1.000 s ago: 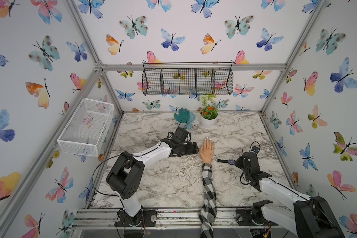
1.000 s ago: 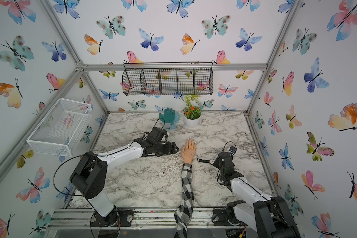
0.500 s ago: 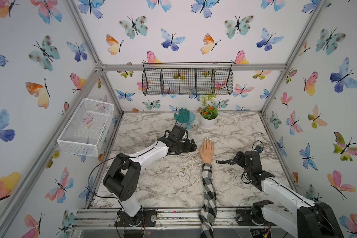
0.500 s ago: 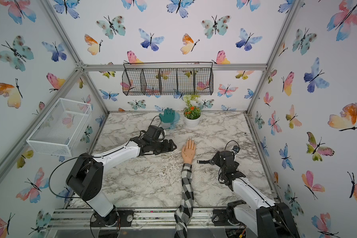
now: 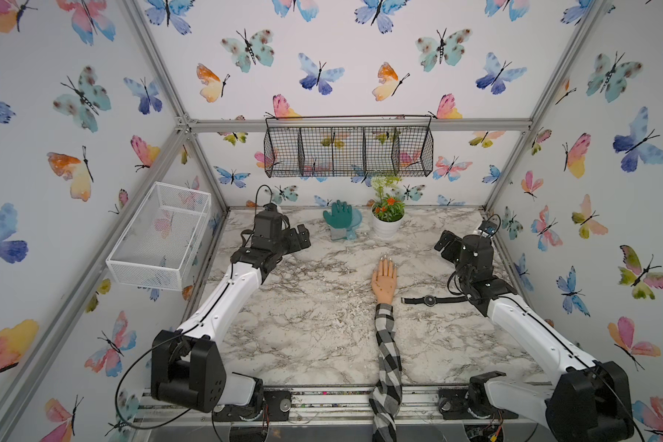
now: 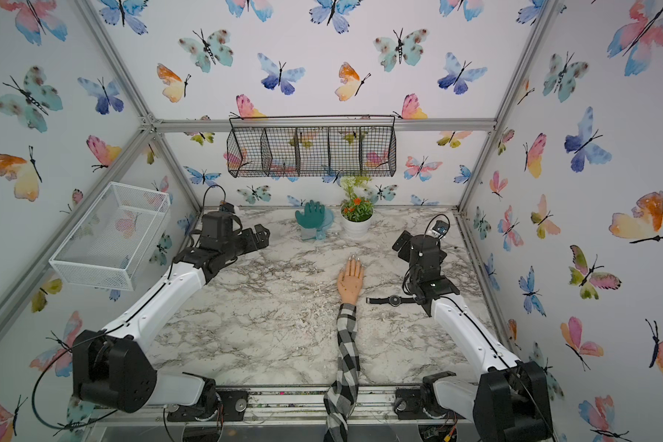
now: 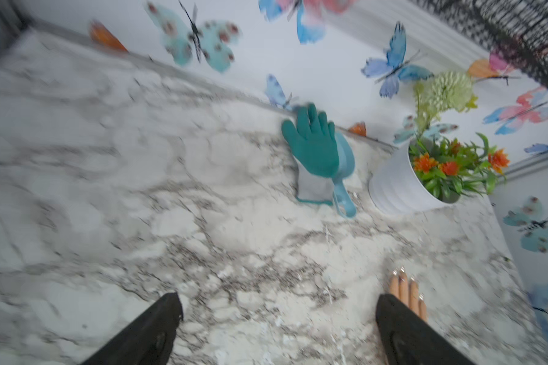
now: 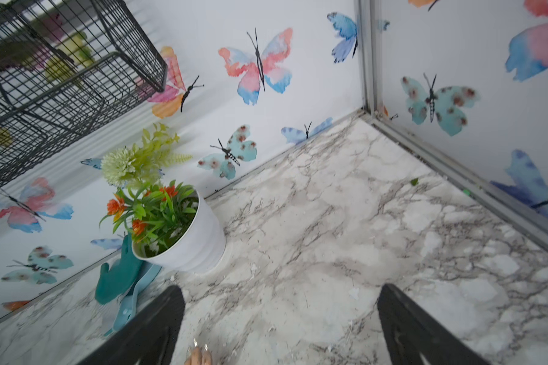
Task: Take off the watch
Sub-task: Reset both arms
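Note:
The watch (image 5: pixel 429 300) (image 6: pixel 394 300) lies flat on the marble table, strap stretched out, just right of the mannequin hand's wrist and off it. The mannequin hand (image 5: pixel 384 277) rests palm up, with a checked sleeve (image 5: pixel 388 356) behind it. My right gripper (image 5: pixel 446 245) (image 8: pixel 282 292) is raised beyond the watch near the right wall, open and empty. Far left of the hand, my left gripper (image 5: pixel 301 239) (image 7: pixel 279 303) hangs open and empty. The hand's fingers (image 7: pixel 407 292) show beside one of its jaws. Neither wrist view shows the watch.
A white pot of flowers (image 5: pixel 387 222) and a teal glove on a blue scoop (image 5: pixel 339 220) stand at the back wall. A black wire basket (image 5: pixel 347 151) hangs above them. A white mesh basket (image 5: pixel 161 235) is fixed to the left wall.
My right gripper opened, let go of the watch and rose back toward the right wall. The watch now lies on the table. My left gripper drew away from the hand and opened wider.

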Tool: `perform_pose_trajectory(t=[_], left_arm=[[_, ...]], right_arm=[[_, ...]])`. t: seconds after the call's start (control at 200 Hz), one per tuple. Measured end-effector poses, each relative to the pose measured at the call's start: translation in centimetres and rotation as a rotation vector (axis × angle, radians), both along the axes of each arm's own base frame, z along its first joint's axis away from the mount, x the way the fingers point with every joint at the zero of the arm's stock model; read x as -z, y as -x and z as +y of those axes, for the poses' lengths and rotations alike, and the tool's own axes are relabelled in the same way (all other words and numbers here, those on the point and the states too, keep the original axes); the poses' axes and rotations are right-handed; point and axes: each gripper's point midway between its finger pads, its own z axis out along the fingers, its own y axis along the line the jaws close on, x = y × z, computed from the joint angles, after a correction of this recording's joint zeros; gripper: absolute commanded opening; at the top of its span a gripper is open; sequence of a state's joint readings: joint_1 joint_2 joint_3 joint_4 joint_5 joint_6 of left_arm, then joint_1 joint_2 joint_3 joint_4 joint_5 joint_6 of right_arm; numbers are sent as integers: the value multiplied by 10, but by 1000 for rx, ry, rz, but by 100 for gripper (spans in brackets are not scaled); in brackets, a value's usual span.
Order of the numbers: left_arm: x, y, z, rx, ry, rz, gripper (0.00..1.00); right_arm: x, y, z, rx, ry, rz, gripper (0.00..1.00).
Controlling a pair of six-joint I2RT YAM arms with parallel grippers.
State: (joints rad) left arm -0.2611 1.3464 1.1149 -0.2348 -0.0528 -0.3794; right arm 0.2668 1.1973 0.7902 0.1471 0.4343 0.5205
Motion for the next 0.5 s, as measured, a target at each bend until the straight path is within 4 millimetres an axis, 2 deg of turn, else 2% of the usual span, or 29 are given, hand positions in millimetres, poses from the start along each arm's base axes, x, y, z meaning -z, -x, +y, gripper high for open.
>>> perform_pose_trajectory(t=[0.13,0.23,0.315,0.395,0.45,0.5], left_arm=[[-13,16,41,-119,-188,-134,98],[-4,26,70,-195,-301,-170,98],[20,38,98,-257,-335,-166,98],[59,56,131,-337,-345,-140,98],[87,67,142,-363,-351,-127,98],[111,76,144,-361,-352,-119,98]], right_arm=[[3,-7,-5,-15,168,-9,99],[6,-13,-9,-16,266,-3,98],[15,-10,-16,-13,314,-1,99],[33,-5,-29,4,350,34,98],[49,-2,-37,13,371,65,98],[66,1,-45,22,388,98,99]])
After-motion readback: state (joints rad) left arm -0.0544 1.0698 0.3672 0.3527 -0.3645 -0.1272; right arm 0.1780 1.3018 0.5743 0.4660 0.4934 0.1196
